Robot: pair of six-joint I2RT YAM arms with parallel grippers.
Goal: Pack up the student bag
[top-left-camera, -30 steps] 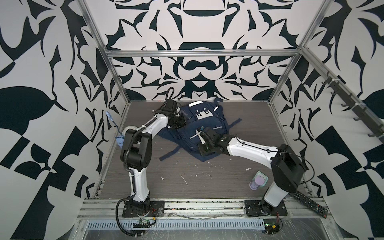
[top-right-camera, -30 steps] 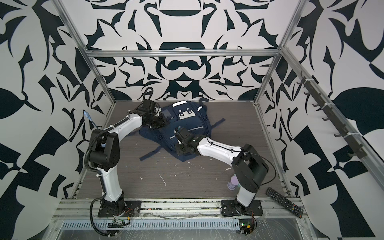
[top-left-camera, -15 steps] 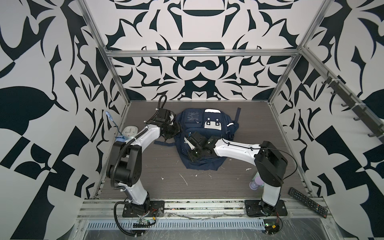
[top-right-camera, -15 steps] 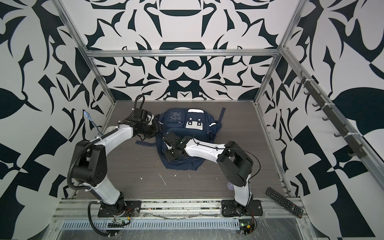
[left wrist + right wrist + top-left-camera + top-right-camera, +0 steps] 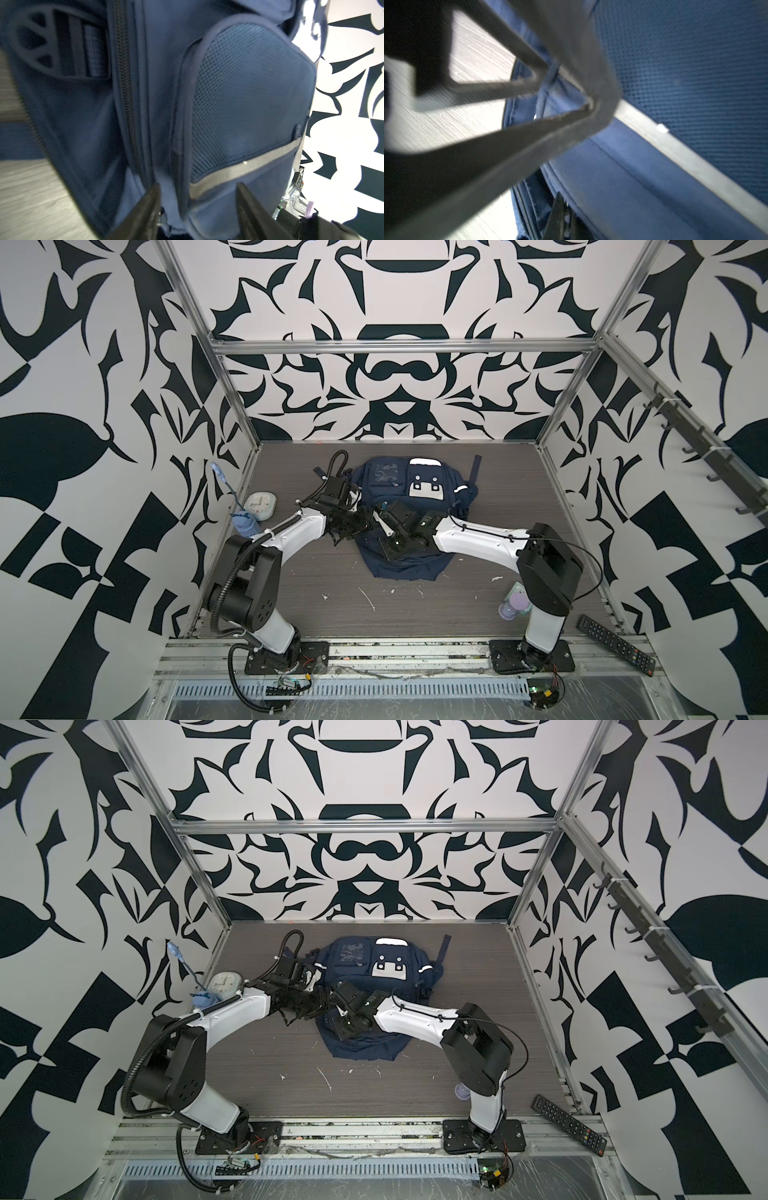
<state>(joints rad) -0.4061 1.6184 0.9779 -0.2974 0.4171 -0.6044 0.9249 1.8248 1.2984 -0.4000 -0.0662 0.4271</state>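
Note:
The student bag (image 5: 409, 568) (image 5: 365, 1048) is navy and lies flat mid-table, its white patch facing up. Both grippers meet at its left side. My left gripper (image 5: 358, 526) (image 5: 197, 189) is open, and a fold of the bag (image 5: 239, 93) by the mesh pocket and grey strip (image 5: 239, 168) bulges between its fingers (image 5: 149, 207). My right gripper (image 5: 381, 526) (image 5: 560, 209) is shut, with its tips against the bag's (image 5: 685, 62) seam beside a zip. Whether fabric is pinched there I cannot tell. The left gripper's grey finger frame (image 5: 571, 62) blocks much of the right wrist view.
A white round clock (image 5: 261, 506) and a blue holder (image 5: 245, 524) stand by the left wall. A purple bottle (image 5: 515, 605) stands beside the right arm's base. A black remote (image 5: 615, 645) lies on the front right rail. White scraps dot the front of the table.
The bag has turned from a tilted lie to square. The left arm has swung outward and its jaws have opened. The right gripper has moved left, still shut.

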